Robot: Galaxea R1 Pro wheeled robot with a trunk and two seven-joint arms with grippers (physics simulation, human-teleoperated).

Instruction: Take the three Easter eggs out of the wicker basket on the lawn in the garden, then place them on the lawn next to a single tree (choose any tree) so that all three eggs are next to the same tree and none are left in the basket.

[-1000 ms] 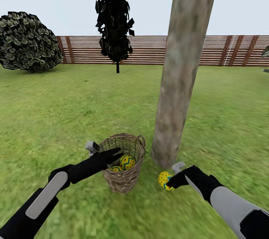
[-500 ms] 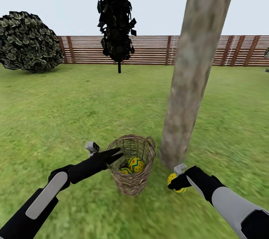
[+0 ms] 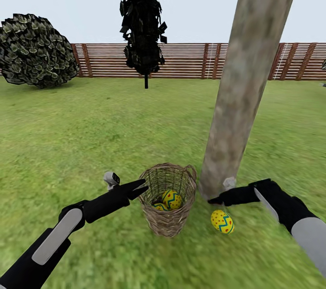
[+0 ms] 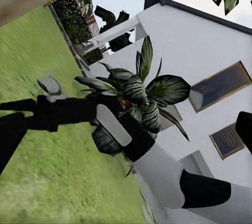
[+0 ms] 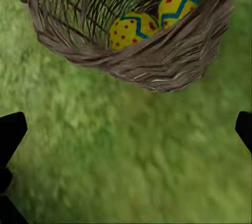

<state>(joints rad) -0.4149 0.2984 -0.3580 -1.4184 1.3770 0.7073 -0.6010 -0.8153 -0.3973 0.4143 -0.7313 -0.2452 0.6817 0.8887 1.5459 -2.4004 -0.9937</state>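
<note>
Right claw (image 3: pixel 216 200) is hanging spread and empty at lower right, one egg (image 3: pixel 222 221) lying on the lawn (image 3: pixel 68 144) beside the tree (image 3: pixel 235 112). Two eggs (image 3: pixel 172 199) are waiting in the basket (image 3: pixel 168 223); left claw (image 3: pixel 141 186) is slightly open and empty at its rim.

Yellow eggs (image 3: pixel 222 221) with blue zigzag bands and red dots; woven brown wicker basket (image 3: pixel 168 223); mottled green lawn (image 3: pixel 68 144); pale grey-brown mottled tree (image 3: pixel 244 81); brown slatted fence (image 3: pixel 185 60) behind the tree
</note>
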